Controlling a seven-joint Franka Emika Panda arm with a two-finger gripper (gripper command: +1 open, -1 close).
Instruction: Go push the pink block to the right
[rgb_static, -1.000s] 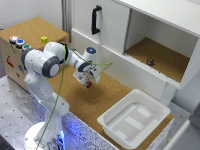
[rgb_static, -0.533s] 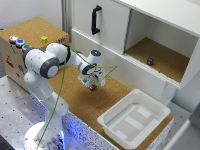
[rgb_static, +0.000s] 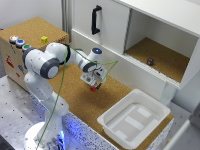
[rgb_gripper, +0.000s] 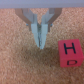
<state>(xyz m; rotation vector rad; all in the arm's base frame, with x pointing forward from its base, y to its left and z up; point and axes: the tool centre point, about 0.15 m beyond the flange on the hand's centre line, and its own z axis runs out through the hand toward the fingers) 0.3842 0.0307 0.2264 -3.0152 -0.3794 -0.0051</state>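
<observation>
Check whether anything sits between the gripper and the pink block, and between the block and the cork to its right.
Nothing visible does. In the wrist view the gripper, fingers together, hangs beside the pink block with only bare cork between them. In the exterior view the cork surface towards that view's right looks bare up to the white tray.

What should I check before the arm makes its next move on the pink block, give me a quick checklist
1. Pink block in sight: ok, clear in the wrist view.
2. Gripper shut for pushing: ok, fingers together.
3. Gripper empty: ok, nothing held.
4. Gripper touching the block: not ok, cork shows between them in the wrist view.
5. Gripper on the correct side for a rightward push: cannot tell.
6. White tray apart from the block: ok, bare cork lies between them in the exterior view.
</observation>
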